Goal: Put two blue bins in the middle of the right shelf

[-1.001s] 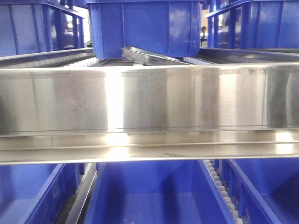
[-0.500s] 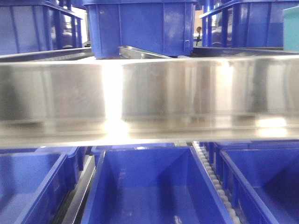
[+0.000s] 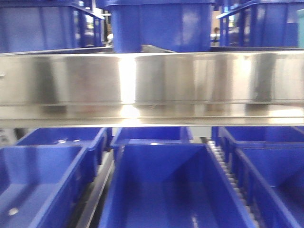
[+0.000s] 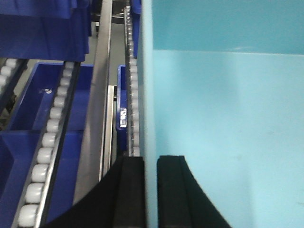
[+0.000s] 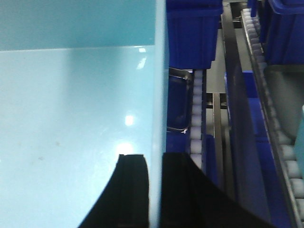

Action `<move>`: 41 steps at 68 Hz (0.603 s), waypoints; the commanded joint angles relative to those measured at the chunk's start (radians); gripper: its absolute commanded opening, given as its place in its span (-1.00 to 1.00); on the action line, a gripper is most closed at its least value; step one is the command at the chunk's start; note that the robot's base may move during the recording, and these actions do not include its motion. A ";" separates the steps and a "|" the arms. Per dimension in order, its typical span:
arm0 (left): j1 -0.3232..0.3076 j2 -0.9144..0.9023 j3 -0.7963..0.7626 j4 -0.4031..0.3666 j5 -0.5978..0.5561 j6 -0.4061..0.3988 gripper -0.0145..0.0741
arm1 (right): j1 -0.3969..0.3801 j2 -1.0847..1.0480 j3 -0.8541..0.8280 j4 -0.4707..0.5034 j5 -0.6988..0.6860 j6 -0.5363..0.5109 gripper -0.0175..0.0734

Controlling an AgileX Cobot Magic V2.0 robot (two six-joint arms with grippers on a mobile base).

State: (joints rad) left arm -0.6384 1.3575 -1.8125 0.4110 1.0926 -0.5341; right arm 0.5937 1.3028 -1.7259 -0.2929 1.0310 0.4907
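Large pale cyan plastic rectangular bin (image 4: 228, 118), alongside a steel-framed white roller lane (image 4: 45, 147): left gripper (image 4: 149, 190) and right gripper (image 5: 156, 190) each clamped over an opposite side wall, presumably for a level two-armed carry.

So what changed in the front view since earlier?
The steel beam sits higher in frame and looks narrower; the dark blue bin above it shifted right, more lower bins show, and a sliver of pale bin appeared at right. Probably the camera moved; shelves look unchanged.
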 commanded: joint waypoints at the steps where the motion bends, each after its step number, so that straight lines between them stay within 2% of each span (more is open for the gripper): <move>1: 0.004 -0.024 -0.010 0.069 -0.020 -0.001 -0.92 | -0.010 -0.016 -0.004 -0.072 -0.009 -0.005 -0.98; 41: 0.004 -0.024 -0.010 0.069 -0.020 -0.001 -0.92 | -0.010 -0.016 -0.004 -0.072 -0.009 -0.005 -0.98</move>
State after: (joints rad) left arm -0.6384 1.3575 -1.8125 0.4110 1.0926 -0.5341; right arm 0.5937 1.3028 -1.7259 -0.2929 1.0310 0.4907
